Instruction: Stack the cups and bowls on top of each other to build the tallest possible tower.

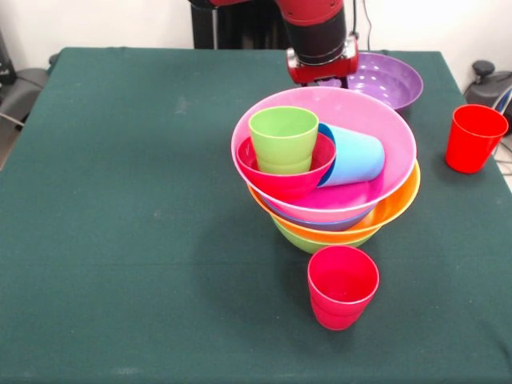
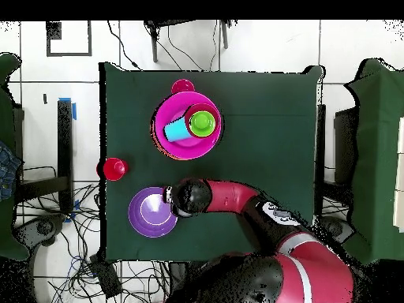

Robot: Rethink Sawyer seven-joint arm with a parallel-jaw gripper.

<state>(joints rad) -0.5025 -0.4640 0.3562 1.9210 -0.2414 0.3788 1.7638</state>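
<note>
- The tower [image 1: 376, 210] stands near the middle of the green desk [image 1: 120, 200]: a lime green bowl [image 1: 308, 242] at the bottom, an orange bowl [image 1: 396, 204] on it, a blue rim just showing above that, and the wide pink bowl [image 1: 384, 128] on top
- Inside the pink bowl sits the small red bowl [image 1: 284, 178], tipped a little toward the camera side in the front view, with the lime green cup [image 1: 283, 138] standing upright in it
- The sky blue cup [image 1: 356, 156] lies on its side in the pink bowl, its mouth against the red bowl
- One red cup [image 1: 342, 286] stands upright on the desk just in front of the tower in the front view; the overhead view shows it touching or almost touching the tower's edge
- The second red cup [image 1: 473, 137] stands upright, well apart from the tower, near the desk's edge; in the overhead view it is close to the purple bowl [image 2: 150, 213]
- The purple bowl [image 1: 392, 78] rests open side up on the desk behind the tower in the front view
- The arm [image 1: 320, 32] comes down at the purple bowl's rim, between that bowl and the tower; the tool [image 1: 326, 80] is at the rim, mostly hidden behind the pink bowl, and I cannot tell how it is set or whether it holds anything
</note>
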